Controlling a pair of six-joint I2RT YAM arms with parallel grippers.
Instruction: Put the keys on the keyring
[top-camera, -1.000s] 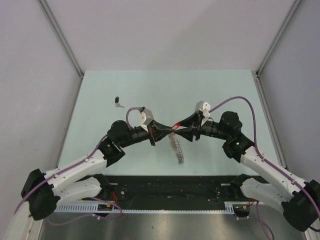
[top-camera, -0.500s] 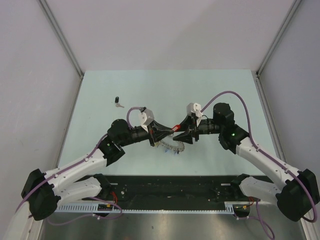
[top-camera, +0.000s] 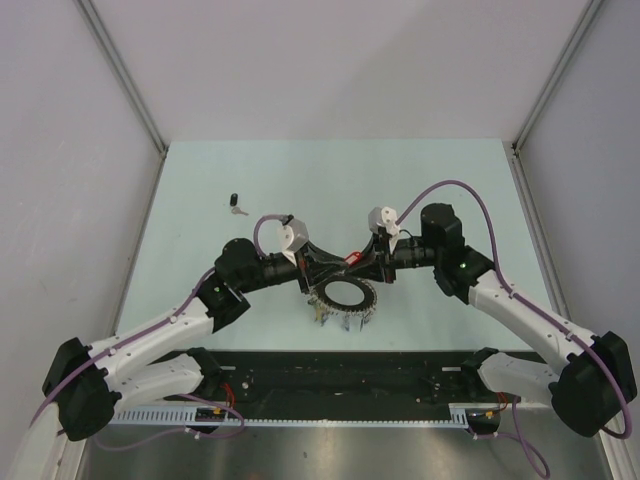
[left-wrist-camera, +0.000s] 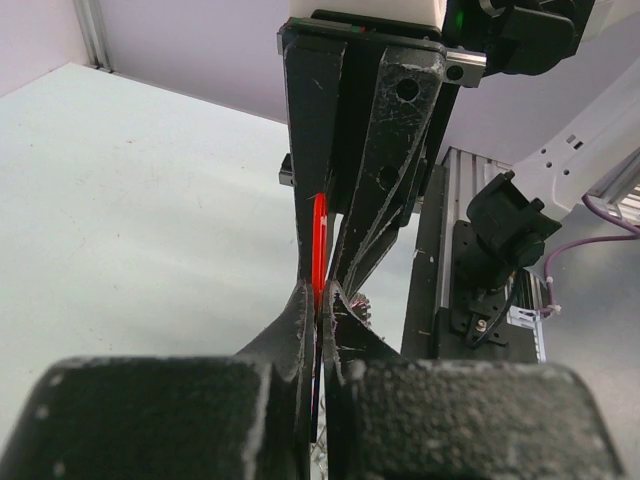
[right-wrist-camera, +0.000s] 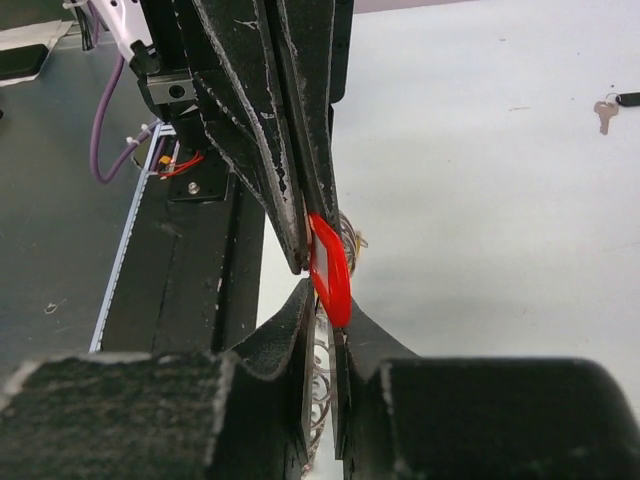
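My left gripper (top-camera: 325, 265) and right gripper (top-camera: 368, 268) meet tip to tip above the table's middle. The red-headed key (top-camera: 353, 258) stands between them. In the left wrist view my left gripper (left-wrist-camera: 320, 295) is shut on the red key (left-wrist-camera: 318, 245), which sticks up edge-on. In the right wrist view the red key head (right-wrist-camera: 330, 268) sits at the tips of my right gripper (right-wrist-camera: 322, 300), which is closing on it. The keyring (top-camera: 345, 297), fringed with small keys, hangs just below both grippers as an open circle.
A loose silver key with a black head (top-camera: 236, 205) lies on the pale green table (top-camera: 450, 180) at the far left; it also shows in the right wrist view (right-wrist-camera: 604, 110). The black base rail (top-camera: 330, 370) runs along the near edge.
My right gripper has shifted slightly at the left gripper. The keyring has swung from hanging edge-on to showing as an open circle under the grippers.
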